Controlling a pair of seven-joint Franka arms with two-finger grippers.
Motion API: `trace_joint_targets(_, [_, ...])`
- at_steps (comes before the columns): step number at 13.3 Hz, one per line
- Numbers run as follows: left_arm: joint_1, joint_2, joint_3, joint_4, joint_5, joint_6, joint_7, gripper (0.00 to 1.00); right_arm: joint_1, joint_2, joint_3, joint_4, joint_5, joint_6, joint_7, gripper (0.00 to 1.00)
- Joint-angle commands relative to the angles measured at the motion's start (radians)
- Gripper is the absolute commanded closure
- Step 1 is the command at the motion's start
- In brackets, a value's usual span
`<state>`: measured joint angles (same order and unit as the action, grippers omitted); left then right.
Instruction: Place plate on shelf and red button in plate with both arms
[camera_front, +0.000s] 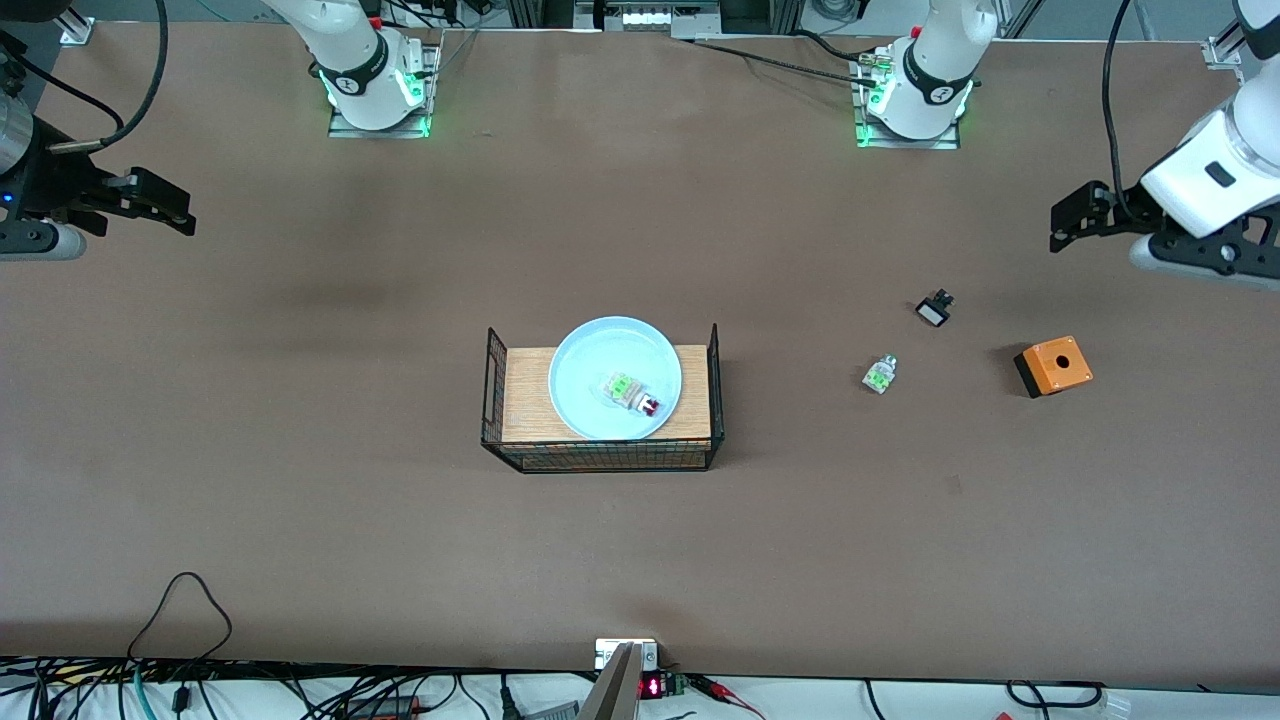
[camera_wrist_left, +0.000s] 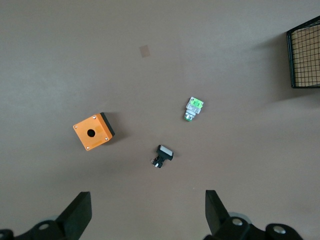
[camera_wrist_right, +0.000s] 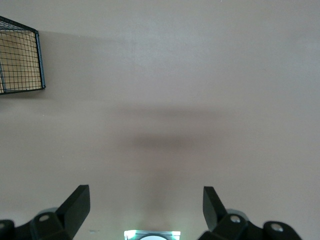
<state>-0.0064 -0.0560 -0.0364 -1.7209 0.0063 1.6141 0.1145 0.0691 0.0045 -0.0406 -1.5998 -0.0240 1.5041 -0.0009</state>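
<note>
My left gripper (camera_wrist_left: 145, 215) has its fingers (camera_wrist_left: 77, 212) spread wide and holds nothing; it hangs over bare desk (camera_front: 300, 520) at the left arm's end. From its wrist camera I see the orange box (camera_wrist_left: 93, 132) with a hole, a small black part (camera_wrist_left: 163, 155) and a white-green part (camera_wrist_left: 193, 108) with no red cap, all apart from one another on the desk below. My right gripper (camera_wrist_right: 145, 212) is likewise wide and empty, over bare desk at the right arm's end, with only a corner of the wire basket (camera_wrist_right: 21, 55) in its wrist view.

Moving outward to the middle of the desk: the plate (camera_front: 580, 385) sits on the wooden board (camera_front: 525, 390) inside the wire basket, and the red button (camera_front: 635, 394) lies in the plate, a little off its centre. Its long axis runs diagonally, with the red cap at the end nearer the front camera and toward the left arm's end.

Both task things lie toward the desk's centre from each set of fingers, well apart from both. I judge neither arm clearly nearer, though the button lies slightly toward the left arm's side of the plate. With plate and button already seated, I read the placing as done, the right arm waiting at its end of the desk and the left arm still moving.
</note>
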Motion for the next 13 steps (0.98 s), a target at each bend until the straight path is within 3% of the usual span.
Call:
trace_joint_targets(1, [-0.035, -0.047, 0.03, -0.043, 0.0, 0.023, -0.025, 0.0, 0.0, -0.023, 0.001, -0.031, 0.015, 0.019, 0.002, 0.0])
trace_joint_targets(13, [-0.037, -0.038, 0.046, -0.032, -0.032, 0.02, -0.03, 0.0, -0.002, -0.037, -0.005, -0.031, 0.013, 0.001, -0.004, 0.0])
